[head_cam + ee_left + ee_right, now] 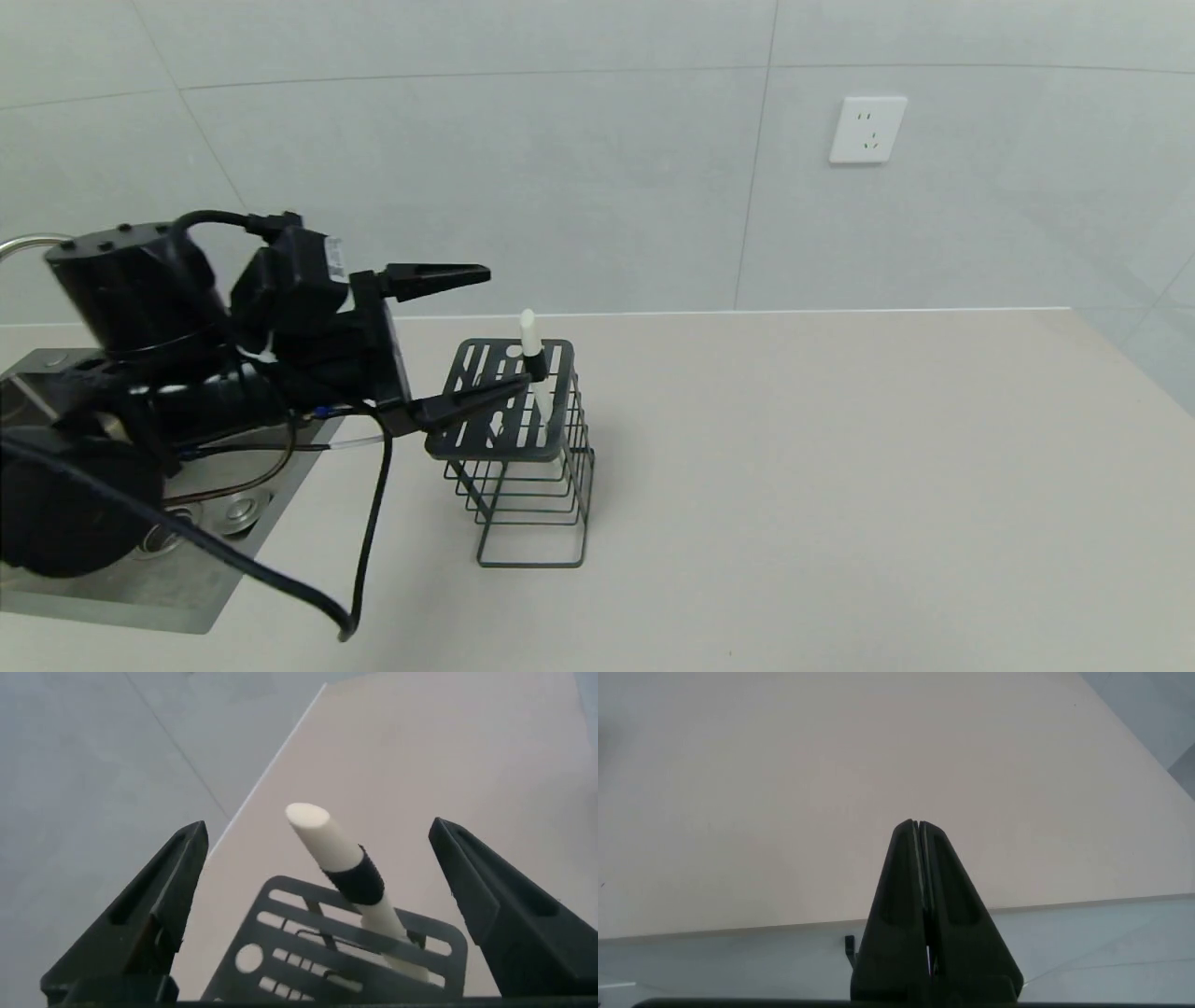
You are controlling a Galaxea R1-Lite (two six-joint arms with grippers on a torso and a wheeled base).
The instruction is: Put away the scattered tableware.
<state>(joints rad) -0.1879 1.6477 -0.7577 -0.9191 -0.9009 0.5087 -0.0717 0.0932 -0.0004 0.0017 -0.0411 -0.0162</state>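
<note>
Left gripper gapes wide around a white handle standing in the wire rack on the desk; right gripper pressed together

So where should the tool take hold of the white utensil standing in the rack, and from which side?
Probably on the bare white handle end above the black band, coming in sideways over the rack: everything lower sits inside the slotted top and wires. The open left tool straddles that part; match the handle's slight tilt.
</note>
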